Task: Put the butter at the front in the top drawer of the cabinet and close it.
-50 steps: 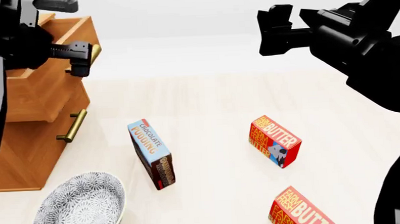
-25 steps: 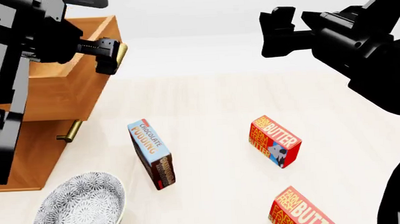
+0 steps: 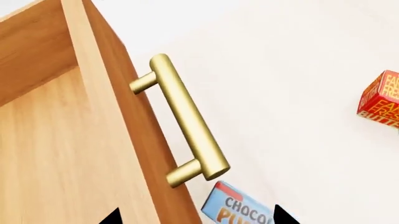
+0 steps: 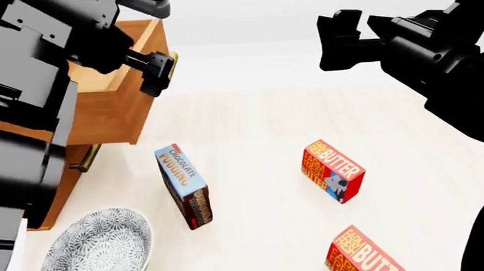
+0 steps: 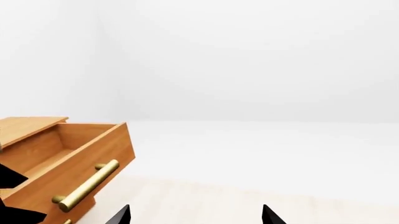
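Note:
Two butter cartons lie on the pale table: the front one point(image 4: 366, 258) at the near edge, a second point(image 4: 333, 171) farther back. The cabinet point(image 4: 62, 191) stands at the left, mostly behind my left arm. Its top drawer point(image 4: 118, 110) is pulled far out and looks empty inside point(image 5: 53, 149). My left gripper point(image 4: 156, 72) is open at the drawer's brass handle point(image 3: 184, 119), its tips wide apart on either side of the drawer front point(image 3: 134, 154). My right gripper point(image 4: 340, 39) hangs open high over the table, holding nothing.
A blue chocolate pudding box point(image 4: 185, 186) stands between the cabinet and the cartons. A patterned grey bowl point(image 4: 96, 252) sits at the near left. The second drawer's handle point(image 4: 86, 157) shows under the open drawer.
The top drawer has slid farther out of the cabinet, and my left arm has moved with its handle. The right arm and the cartons have stayed put.

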Controlling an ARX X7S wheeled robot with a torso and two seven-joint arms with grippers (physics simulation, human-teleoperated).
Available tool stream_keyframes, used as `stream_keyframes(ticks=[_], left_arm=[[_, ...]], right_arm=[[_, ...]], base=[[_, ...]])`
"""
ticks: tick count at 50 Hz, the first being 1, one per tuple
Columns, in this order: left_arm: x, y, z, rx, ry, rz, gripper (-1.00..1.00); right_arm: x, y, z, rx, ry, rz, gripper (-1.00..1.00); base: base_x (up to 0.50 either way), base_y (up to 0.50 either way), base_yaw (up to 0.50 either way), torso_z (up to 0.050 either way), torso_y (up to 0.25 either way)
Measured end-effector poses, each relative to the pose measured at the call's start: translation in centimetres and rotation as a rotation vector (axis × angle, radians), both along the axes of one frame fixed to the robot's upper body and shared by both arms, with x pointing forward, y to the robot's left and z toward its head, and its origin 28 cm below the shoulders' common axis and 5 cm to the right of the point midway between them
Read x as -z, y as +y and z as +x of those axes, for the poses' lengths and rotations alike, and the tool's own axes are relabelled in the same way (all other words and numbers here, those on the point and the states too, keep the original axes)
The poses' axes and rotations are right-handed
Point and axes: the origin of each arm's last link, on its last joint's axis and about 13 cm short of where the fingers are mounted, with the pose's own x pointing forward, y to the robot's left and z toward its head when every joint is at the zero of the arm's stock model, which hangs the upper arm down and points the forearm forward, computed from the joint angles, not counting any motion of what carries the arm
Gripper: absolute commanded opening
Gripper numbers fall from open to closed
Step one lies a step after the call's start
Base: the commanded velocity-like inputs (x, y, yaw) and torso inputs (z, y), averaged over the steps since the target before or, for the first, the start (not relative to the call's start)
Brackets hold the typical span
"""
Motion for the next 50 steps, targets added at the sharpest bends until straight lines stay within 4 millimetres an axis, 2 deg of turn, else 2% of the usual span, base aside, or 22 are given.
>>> stream_keyframes(ticks=[8,12,23,26,30,34,40,50], left_arm=[[-0.7,-0.3,0.1,0.028,-0.019,0.042,1.0],[-1.7,-1.1,-0.1,0.072,-0.061,-0.007,1.0],[-6.5,-2.5,-1.1,0.13,-0.311,-0.165,1.0],[-7.8,-2.6,-1.6,0.121,-0.387,-0.177,1.0],[-8.4,-2.4,-2.0,0.083,-0.503,-0.145,1.0],[-7.9,-1.9,-2.3,0.014,-0.654,-0.07,1.0],[-5.6,-1.2,-3.4,-0.091,-0.898,0.004,1.0],[-1.0,-0.1,-6.9,-0.226,-1.179,-0.08,1.0]], right_arm=[[0.0,0.0,-0.1,-0.003,-0.003,0.002,1.0],[0.0,0.0,-0.2,-0.005,-0.004,0.003,1.0],[-0.3,0.0,-0.4,-0.008,-0.013,0.005,1.0],[-0.4,0.0,-0.5,-0.011,-0.016,0.006,1.0],[-0.4,0.1,-0.5,-0.014,-0.019,0.007,1.0],[-0.5,0.1,-0.6,-0.017,-0.025,0.008,1.0],[-0.6,0.2,-0.7,-0.023,-0.036,0.008,1.0],[-0.8,0.5,-0.7,-0.038,-0.06,0.012,1.0]], base=[[0.0,0.0,0.0,0.0,0.0],[0.0,0.0,0.0,0.0,0.0],[0.0,0.0,0.0,0.0,0.0],[0.0,0.0,0.0,0.0,0.0],[0.0,0.0,0.0,0.0,0.0],[0.0,0.0,0.0,0.0,0.0],[0.0,0.0,0.0,0.0,0.0],[0.0,0.0,0.0,0.0,0.0]])
